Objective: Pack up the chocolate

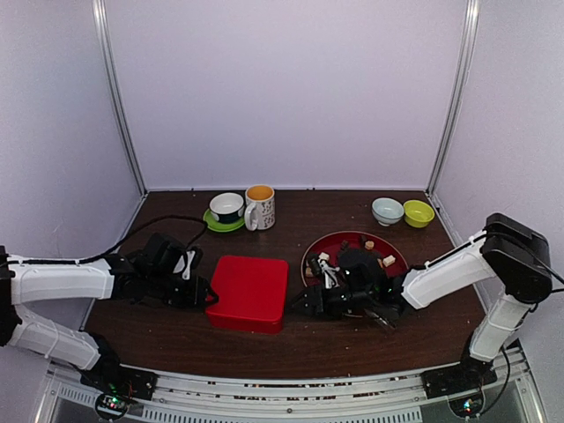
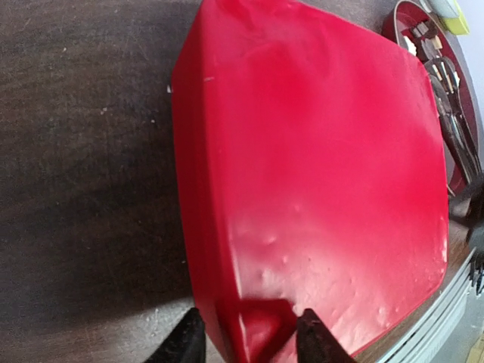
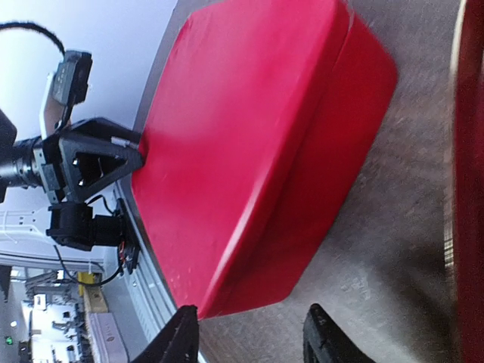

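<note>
A closed red box [image 1: 249, 292] lies at the table's middle. Small tan and cream chocolate pieces [image 1: 389, 261] lie on a dark red plate [image 1: 352, 235] to its right, partly hidden by my right arm. My left gripper [image 1: 209, 298] is at the box's left edge; in the left wrist view it [image 2: 249, 340] is open, its jaws either side of a corner of the box [image 2: 268, 321]. My right gripper [image 1: 304, 304] is open and empty at the box's near right corner [image 3: 227, 302], low over the table in the right wrist view [image 3: 249, 340].
Metal tongs [image 2: 454, 113] lie on the plate [image 2: 393, 23]. At the back stand a cup on a green saucer [image 1: 226, 208], a mug [image 1: 260, 207], a pale blue bowl [image 1: 387, 211] and a yellow-green bowl [image 1: 419, 212]. The plate's rim [image 3: 470, 151] is close to my right gripper.
</note>
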Controlling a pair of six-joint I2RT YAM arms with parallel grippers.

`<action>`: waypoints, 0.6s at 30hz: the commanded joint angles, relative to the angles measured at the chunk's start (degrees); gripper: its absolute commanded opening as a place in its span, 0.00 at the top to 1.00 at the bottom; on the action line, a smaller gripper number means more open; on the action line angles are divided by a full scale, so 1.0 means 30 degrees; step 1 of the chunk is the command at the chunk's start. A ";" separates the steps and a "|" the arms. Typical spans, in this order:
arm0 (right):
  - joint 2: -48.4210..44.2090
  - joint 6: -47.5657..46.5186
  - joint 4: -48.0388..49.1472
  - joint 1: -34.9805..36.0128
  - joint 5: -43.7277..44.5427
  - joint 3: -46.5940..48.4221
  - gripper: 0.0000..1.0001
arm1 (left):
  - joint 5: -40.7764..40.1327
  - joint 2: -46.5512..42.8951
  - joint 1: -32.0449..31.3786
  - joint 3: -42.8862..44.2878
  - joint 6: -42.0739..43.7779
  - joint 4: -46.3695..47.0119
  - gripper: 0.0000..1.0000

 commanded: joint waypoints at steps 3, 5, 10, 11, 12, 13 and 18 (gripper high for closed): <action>-0.1686 -0.3352 -0.4529 -0.1813 0.1635 0.1690 0.47 | -0.1392 -0.1204 0.0090 0.0921 0.0537 -0.1106 0.50; -0.1484 -0.3874 -0.5126 -0.2261 0.1636 0.2509 0.47 | -0.1386 -0.1358 0.0455 0.1012 0.0607 -0.0828 0.48; 0.0181 -0.4597 -0.5764 -0.2960 0.1165 0.5262 0.45 | 0.0822 -0.0876 0.2152 0.0815 0.0688 0.1144 0.50; 0.0611 -0.4672 -0.5923 -0.3009 0.1132 0.5848 0.45 | 0.1149 -0.0675 0.2409 0.0832 0.0715 0.1381 0.51; 0.1035 -0.4711 -0.5980 -0.3018 0.1106 0.6393 0.45 | 0.1373 -0.0460 0.2624 0.0933 0.0835 0.1531 0.51; 0.1476 -0.4756 -0.6049 -0.3038 0.1084 0.6905 0.45 | 0.1548 -0.0224 0.2816 0.1041 0.0957 0.1664 0.51; 0.3940 -0.4888 -0.7133 -0.3225 0.1216 0.9412 0.45 | 0.2135 0.1840 0.3654 0.1875 0.1613 0.1749 0.54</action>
